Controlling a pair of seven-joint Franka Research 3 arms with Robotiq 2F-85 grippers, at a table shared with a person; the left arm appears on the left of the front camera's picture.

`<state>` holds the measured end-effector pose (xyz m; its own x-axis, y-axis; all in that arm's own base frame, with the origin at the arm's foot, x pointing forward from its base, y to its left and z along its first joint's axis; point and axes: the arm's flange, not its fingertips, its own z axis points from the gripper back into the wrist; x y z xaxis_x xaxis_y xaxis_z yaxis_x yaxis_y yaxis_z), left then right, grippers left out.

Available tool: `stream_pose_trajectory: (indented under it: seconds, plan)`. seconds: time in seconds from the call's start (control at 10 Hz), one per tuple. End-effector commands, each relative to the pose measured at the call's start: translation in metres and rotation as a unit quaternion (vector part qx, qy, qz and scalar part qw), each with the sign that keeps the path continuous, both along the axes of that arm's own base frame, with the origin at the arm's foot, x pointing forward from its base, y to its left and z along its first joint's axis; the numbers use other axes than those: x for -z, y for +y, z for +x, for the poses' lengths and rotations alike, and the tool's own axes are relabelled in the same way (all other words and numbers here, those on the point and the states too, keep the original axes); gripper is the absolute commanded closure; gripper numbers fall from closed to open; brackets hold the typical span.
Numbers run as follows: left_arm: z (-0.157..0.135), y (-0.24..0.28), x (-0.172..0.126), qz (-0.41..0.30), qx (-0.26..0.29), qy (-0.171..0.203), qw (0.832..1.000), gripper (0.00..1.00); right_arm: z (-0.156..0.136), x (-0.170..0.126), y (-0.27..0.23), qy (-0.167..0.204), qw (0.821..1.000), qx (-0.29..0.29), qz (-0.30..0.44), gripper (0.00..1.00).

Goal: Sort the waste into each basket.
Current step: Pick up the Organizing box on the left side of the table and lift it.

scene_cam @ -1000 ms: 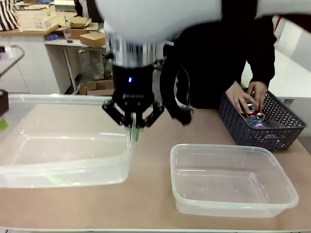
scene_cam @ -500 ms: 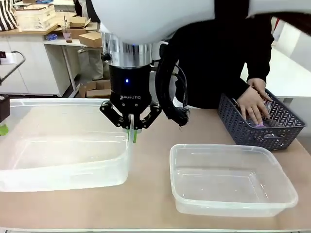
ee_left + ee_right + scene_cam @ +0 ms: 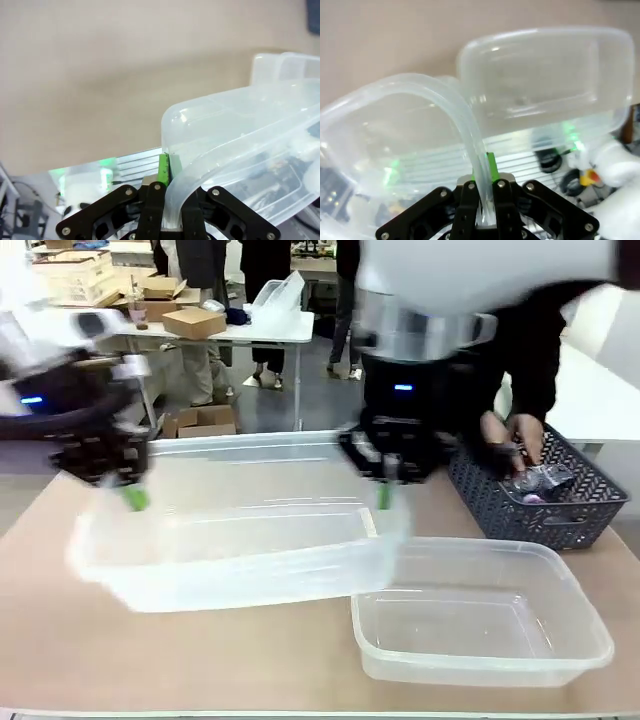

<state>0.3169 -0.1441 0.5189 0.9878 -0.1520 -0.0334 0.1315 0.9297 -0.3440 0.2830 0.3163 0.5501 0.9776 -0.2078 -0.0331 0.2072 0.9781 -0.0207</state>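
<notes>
Front view: the left arm comes in from the left, blurred, its left gripper pointing down and clamped on the left rim of the large clear tub. The right arm hangs upright at centre, and the right gripper pinches the same tub's right rim. The tub spans the gap between the two grippers. Just below and right of the right gripper lies the second tub on the table. Further right, a person's hands reach into a dark lattice basket holding cans.

Left wrist view: the left gripper has its jaws narrow, pressed on the tub's rounded corner rim.

Right wrist view: the right gripper is likewise closed narrow on the curved rim of the large tub. The second tub lies beyond its fingertips.
</notes>
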Motion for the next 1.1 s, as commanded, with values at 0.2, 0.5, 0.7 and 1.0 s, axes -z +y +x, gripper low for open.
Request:
stream_pose_trajectory:
  seconds: [0.2,0.5,0.7,1.0]
  plan:
    - [0.066,-0.111,-0.02,-0.018,-0.005,0.069,0.997,0.96,-0.01,0.038,-0.093,-0.035,0.998,0.027,0.046,0.96]
    - [0.089,-0.111,-0.008,-0.009,-0.033,0.077,0.996,0.96,-0.014,0.052,-0.126,-0.08,0.988,0.051,0.119,0.96]
    - [0.082,-0.1,0.007,-0.002,-0.042,0.072,0.997,0.96,-0.001,0.056,-0.134,-0.068,0.983,0.065,0.157,0.96]
    - [0.059,-0.085,0.009,-0.01,-0.064,0.022,0.998,0.96,0.029,0.058,-0.13,0.012,0.979,0.113,0.17,0.96]
